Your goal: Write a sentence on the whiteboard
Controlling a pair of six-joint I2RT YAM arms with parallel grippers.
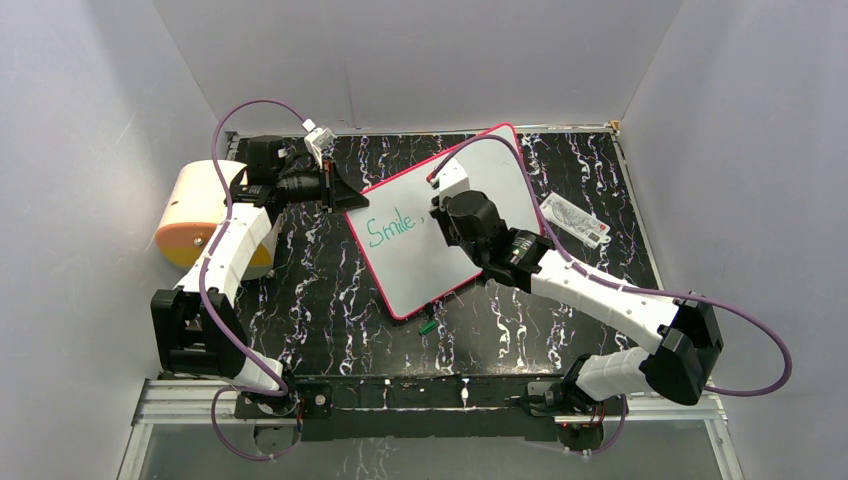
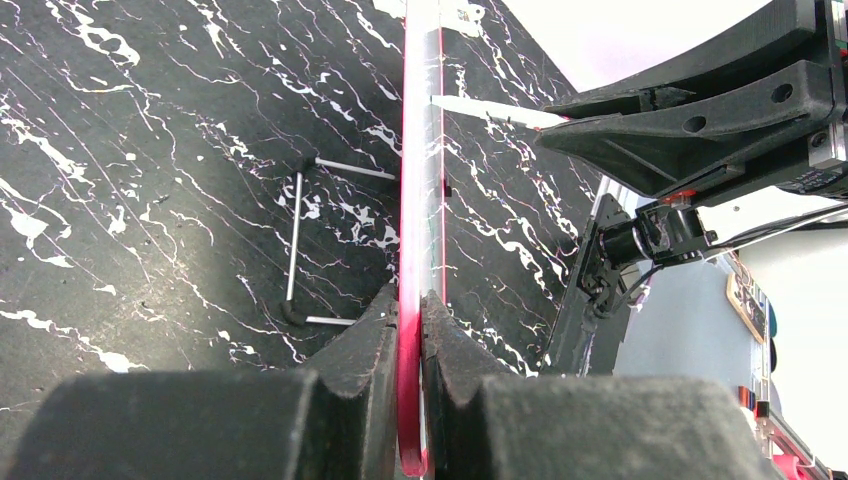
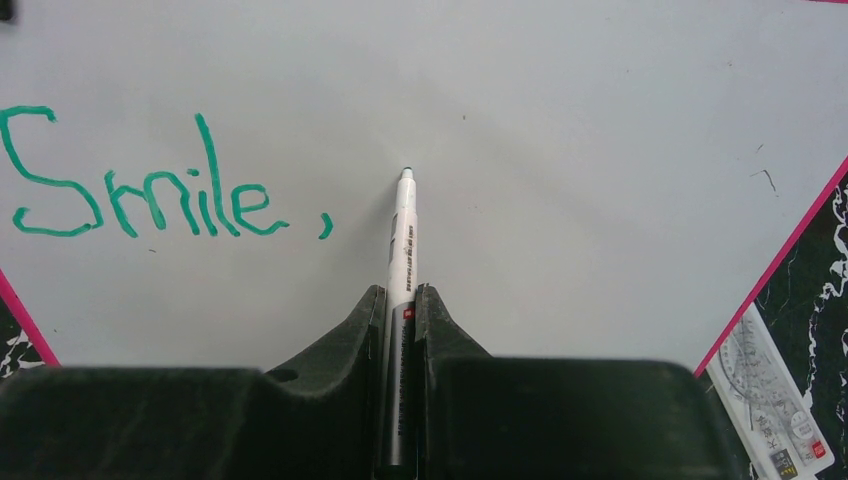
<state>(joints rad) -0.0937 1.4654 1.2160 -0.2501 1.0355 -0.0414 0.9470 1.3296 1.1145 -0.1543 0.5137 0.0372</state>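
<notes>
Reaching over the whiteboard (image 1: 425, 265), right claw (image 3: 400, 300) clamped on a marker (image 3: 405, 235) beside the sentence (image 3: 150, 195); left claw (image 2: 410, 305) pinching the rim (image 2: 412, 180).

whiteboard (image 3: 600, 100) | teal writing (image 3: 165, 195): "Smile," | marker (image 3: 403, 240) print: likely illegible

Whiteboard (image 1: 410, 270) partly behind right arm (image 1: 590, 290)

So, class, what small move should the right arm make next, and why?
Probably press the marker tip down and start the next word: held in the right gripper, it sits just after "Smile,", with bare whiteboard ahead and the left gripper clamping its edge.
</notes>
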